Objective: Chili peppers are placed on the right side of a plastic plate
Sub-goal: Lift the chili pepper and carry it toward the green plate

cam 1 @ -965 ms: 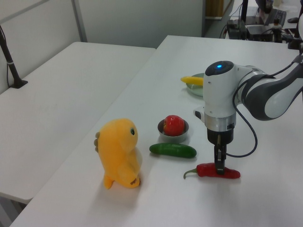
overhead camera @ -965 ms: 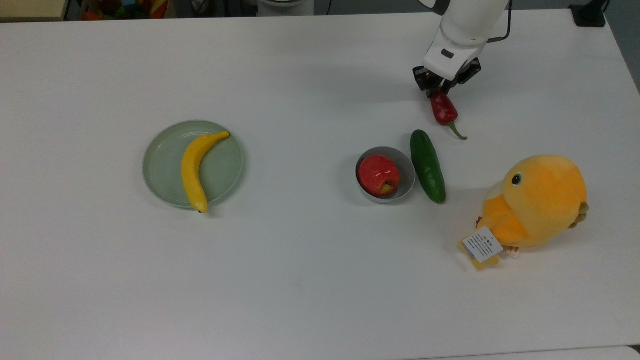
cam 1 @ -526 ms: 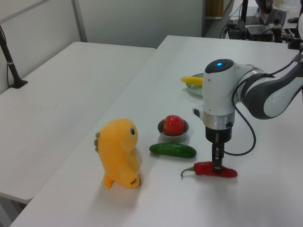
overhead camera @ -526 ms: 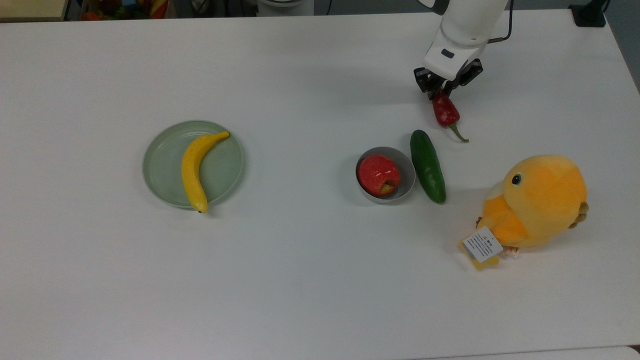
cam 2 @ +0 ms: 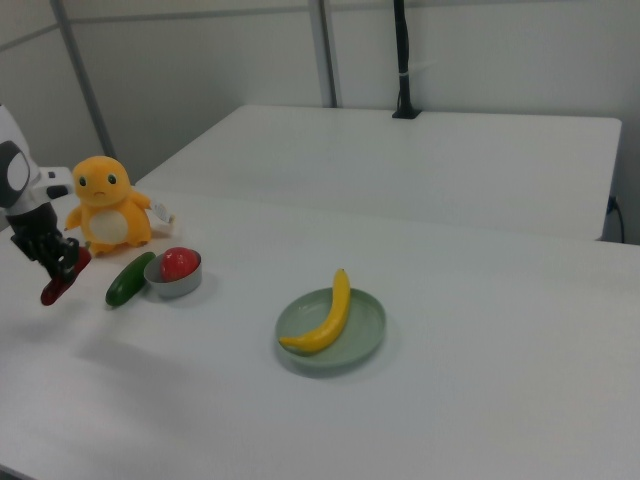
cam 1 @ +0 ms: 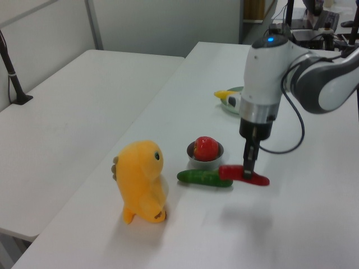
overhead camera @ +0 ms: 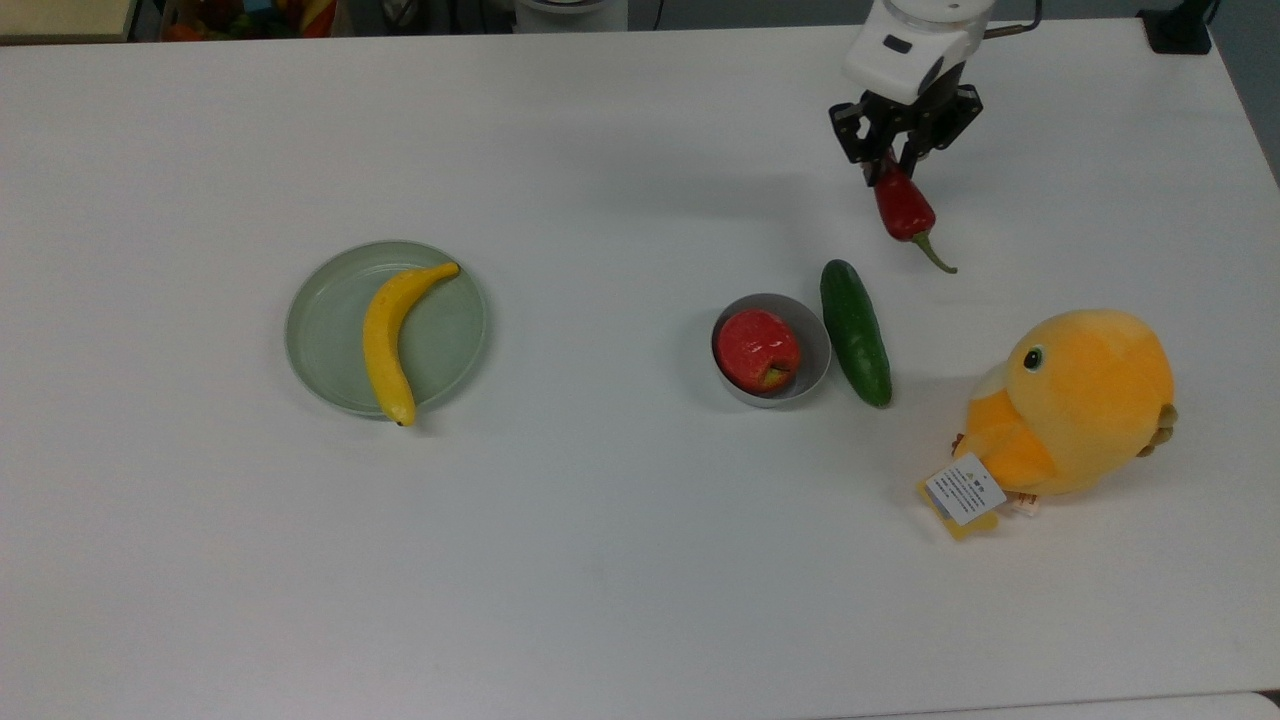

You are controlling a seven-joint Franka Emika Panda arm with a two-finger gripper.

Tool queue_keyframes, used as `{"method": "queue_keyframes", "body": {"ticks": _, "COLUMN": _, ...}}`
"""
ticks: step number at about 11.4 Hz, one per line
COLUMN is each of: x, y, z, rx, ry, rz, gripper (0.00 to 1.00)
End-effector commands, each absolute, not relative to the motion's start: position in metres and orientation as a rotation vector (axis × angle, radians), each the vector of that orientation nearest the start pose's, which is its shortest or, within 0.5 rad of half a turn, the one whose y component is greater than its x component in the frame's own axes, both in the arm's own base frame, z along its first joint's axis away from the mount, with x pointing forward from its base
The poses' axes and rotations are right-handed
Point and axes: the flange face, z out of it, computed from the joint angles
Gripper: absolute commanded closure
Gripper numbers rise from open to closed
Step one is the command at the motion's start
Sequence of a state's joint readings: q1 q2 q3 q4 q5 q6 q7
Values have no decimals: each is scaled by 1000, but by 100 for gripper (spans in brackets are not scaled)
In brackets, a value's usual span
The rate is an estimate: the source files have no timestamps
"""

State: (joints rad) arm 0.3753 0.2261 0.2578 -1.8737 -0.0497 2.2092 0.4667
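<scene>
Dark red and glossy, the chili pepper (overhead camera: 903, 205) hangs clear of the worktop (overhead camera: 620, 560), pinched around its middle between my fingers (overhead camera: 893, 165), its long axis pointing stem-first toward the orange-yellow plush toy. The plastic plate (overhead camera: 322, 345) lies well apart, toward the top view's left, past the grey bowl (overhead camera: 815, 350), with a banana (overhead camera: 385, 345) across it.

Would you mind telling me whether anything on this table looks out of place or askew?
Only mildly: the banana lies across the plastic plate with its lower tip overhanging the rim. The gripper holds the chili pepper in the air, tilted. Nothing looks spilled or damaged.
</scene>
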Motion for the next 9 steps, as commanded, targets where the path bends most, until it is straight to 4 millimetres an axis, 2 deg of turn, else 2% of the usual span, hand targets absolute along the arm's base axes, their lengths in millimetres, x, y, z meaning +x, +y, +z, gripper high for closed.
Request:
{"method": "queue_keyframes", "body": {"ticks": 1, "x": 538, "y": 289, "z": 449, "rx": -3071, "ry": -166, "rz": -261, "gripper": 100}}
{"method": "queue_keyframes", "body": {"ticks": 4, "x": 573, "y": 180, "z": 482, "rx": -3111, "ry": -73, "rz": -334, "gripper": 100}}
{"method": "queue_keyframes", "body": {"ticks": 5, "x": 577, "y": 145, "z": 482, "rx": -3145, "ry": -93, "rz": -273, "gripper": 100}}
{"method": "queue_keyframes", "body": {"ticks": 7, "x": 589, "y": 69, "z": 486, "rx": -3175, "ry": -78, "rz": -258, "gripper": 100}}
{"method": "queue_keyframes", "body": {"ticks": 9, "x": 595, "y": -11, "z": 476, "rx": -3206, "ry": -57, "rz": -226, "gripper": 100}}
